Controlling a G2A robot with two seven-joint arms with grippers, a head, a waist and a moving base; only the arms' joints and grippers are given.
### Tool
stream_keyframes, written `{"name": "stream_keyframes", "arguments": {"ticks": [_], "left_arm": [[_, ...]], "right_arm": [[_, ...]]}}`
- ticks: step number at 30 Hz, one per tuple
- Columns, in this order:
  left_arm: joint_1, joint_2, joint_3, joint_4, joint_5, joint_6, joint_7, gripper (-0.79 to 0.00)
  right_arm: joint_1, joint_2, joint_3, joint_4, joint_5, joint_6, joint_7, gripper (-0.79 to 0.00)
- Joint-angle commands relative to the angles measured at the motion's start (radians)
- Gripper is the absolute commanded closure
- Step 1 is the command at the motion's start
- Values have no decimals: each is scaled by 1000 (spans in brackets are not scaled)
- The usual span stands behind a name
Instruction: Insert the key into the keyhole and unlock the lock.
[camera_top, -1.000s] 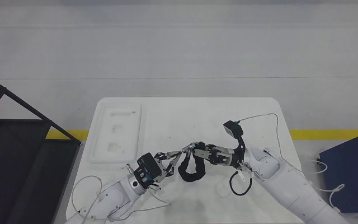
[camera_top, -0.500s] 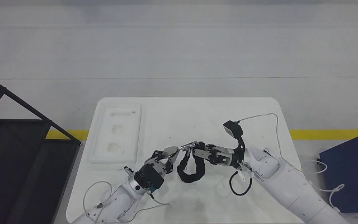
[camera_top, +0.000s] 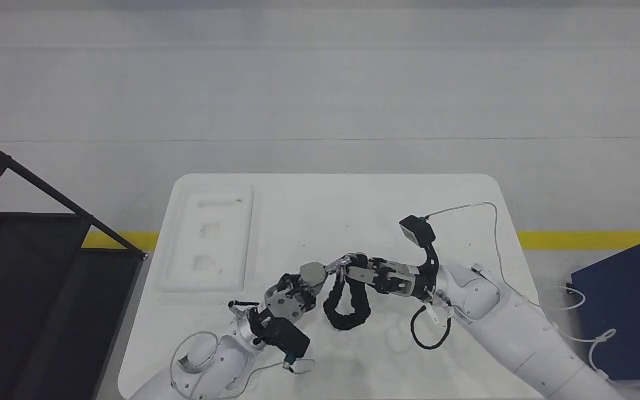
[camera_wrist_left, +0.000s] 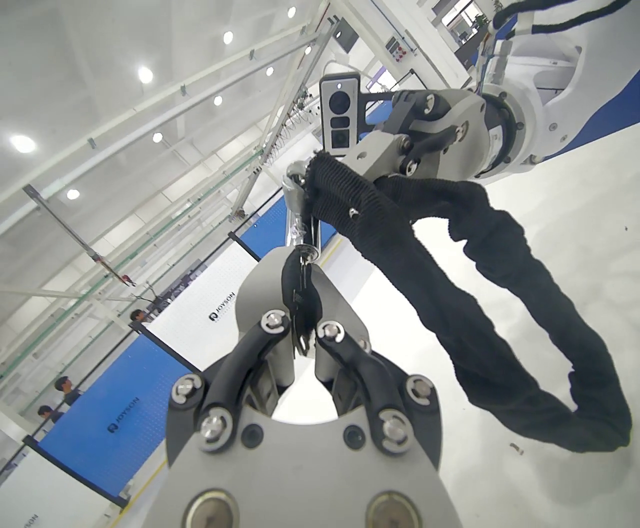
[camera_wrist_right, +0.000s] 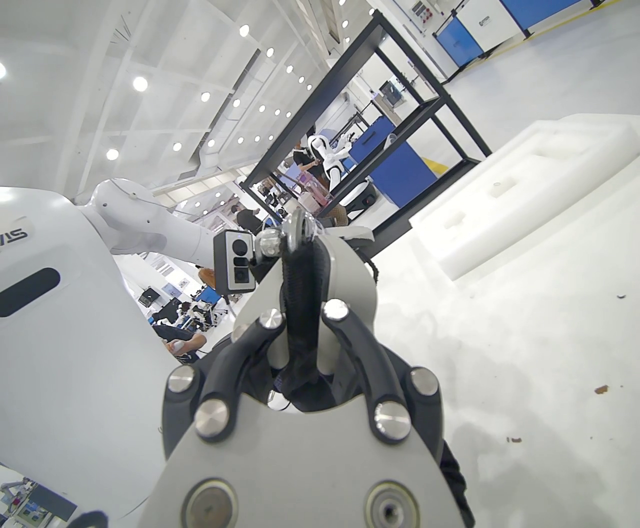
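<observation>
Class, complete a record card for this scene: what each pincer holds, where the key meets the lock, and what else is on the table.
Left pincer: shut on the key
Right pincer: shut on the lock, a black-sleeved loop
Key and lock: key tip at the lock's metal end
Table: white foam tray, apart from both arms

Left pincer (camera_top: 316, 272) close to right pincer (camera_top: 347, 266), black lock loop (camera_top: 345, 313) alongside

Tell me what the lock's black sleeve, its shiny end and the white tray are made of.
Sleeve: woven fabric, matte, going by its wrinkles and frayed edge. Lock end: polished metal, given the bright reflections. Tray: likely white foam, matte with moulded recesses.
</observation>
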Motion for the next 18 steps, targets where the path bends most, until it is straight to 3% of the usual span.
{"name": "stream_keyframes", "arguments": {"ticks": [1,8,18], "left_arm": [[-1,-5,4,6,10,31,36,0],[-11,-24,7,44,27,114,128,0],[-34,-48,7,84,53,129,102,0]], "right_arm": [[0,0,0,0,0,0,0,0],[0,0,0,0,0,0,0,0],[0,0,0,0,0,0,0,0]]}}
